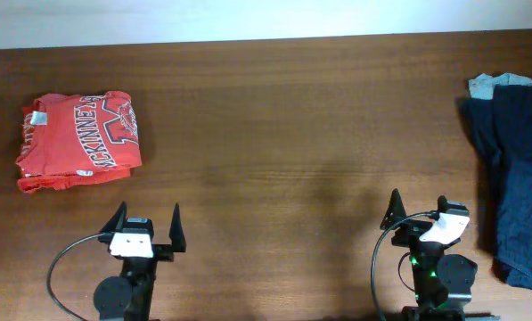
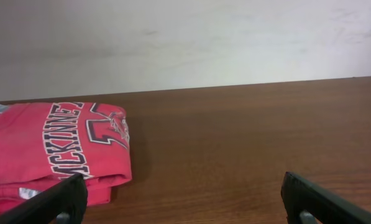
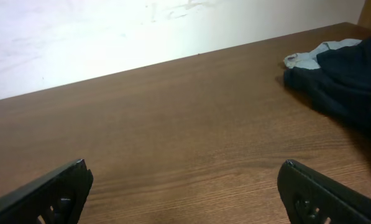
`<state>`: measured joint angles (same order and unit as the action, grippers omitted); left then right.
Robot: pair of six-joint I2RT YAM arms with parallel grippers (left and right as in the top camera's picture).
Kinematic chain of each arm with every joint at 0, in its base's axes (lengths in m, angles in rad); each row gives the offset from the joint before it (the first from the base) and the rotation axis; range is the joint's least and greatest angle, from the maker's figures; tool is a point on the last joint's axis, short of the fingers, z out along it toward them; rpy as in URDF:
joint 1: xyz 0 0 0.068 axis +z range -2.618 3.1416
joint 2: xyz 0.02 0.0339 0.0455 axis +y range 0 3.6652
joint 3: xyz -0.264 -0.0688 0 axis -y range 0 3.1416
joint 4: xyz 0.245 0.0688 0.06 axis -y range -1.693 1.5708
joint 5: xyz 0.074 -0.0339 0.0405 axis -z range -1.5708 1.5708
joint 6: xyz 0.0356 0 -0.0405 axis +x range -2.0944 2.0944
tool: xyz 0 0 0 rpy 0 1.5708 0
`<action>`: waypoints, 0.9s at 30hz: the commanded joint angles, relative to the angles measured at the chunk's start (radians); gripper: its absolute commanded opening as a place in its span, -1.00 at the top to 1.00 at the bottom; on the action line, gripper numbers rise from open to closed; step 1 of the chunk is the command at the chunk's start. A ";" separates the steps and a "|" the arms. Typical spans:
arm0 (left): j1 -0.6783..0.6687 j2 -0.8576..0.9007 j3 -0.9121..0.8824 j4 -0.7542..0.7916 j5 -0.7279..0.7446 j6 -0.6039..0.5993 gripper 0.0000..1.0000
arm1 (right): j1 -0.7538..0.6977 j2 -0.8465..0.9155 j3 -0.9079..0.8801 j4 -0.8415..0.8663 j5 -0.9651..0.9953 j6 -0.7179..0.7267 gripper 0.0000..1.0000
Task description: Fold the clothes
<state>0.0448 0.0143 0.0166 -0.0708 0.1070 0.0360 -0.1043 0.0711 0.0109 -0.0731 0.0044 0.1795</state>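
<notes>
The clothes (image 1: 519, 178) are a large, crumpled dark navy garment at the table's right edge, partly cut off by the frame. They also show in the right wrist view as a dark heap (image 3: 353, 81) at far right. My right gripper (image 1: 418, 203) stands open near the front edge, left of the clothes and apart from them. Its jaws (image 3: 185, 167) are wide over bare wood. My left gripper (image 1: 147, 217) is open at the front left with nothing between its fingers (image 2: 54, 199).
A folded red shirt with white lettering (image 1: 78, 141) lies at the far left, just ahead of the left gripper (image 2: 184, 180). A pale grey-blue T-shirt (image 1: 490, 85) pokes out behind the navy garment. The brown wooden table (image 1: 292, 116) ends at a white wall.
</notes>
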 commanded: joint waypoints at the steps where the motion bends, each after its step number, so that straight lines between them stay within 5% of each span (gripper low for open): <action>1: -0.003 -0.008 -0.007 -0.002 -0.037 -0.006 -0.99 | -0.008 -0.006 -0.005 0.029 0.074 -0.007 -0.98; 20: -0.003 -0.003 0.030 0.016 0.027 -0.052 -0.99 | -0.008 -0.006 0.004 0.053 0.106 -0.026 -0.98; 27: -0.003 0.140 0.128 0.005 0.035 -0.078 -0.99 | -0.008 0.013 0.089 0.004 0.111 -0.045 -0.97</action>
<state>0.0452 0.0742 0.0692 -0.0650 0.1234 -0.0135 -0.1043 0.0711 0.0204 -0.0372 0.0902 0.1535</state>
